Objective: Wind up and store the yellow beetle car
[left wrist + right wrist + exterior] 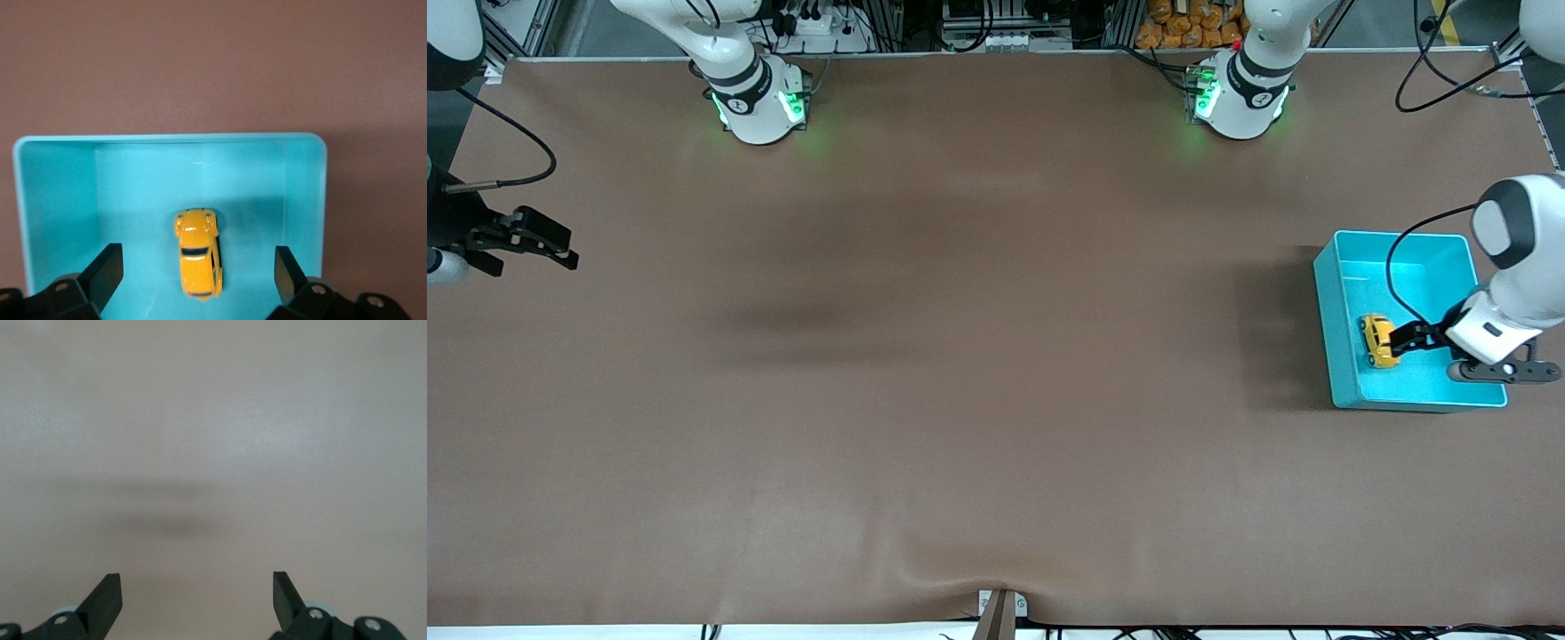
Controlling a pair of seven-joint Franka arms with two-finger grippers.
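Car (198, 253) lying loose on the bin (53, 200) floor, long axis running straight out between the jaws | left gripper (197, 280) hanging over it, jaws released | right gripper (543, 242) waiting over the worktop (960, 400), jaws released

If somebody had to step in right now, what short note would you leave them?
Left pincer: open, over the turquoise bin, fingers either side of the car, not gripping.
Right pincer: open, waiting over the bare table at the right arm's end.
Yellow beetle car: lying in the bin on its floor.
Done: car stored.
Left: lift the left arm clear. Whether it was wound, I cannot tell.
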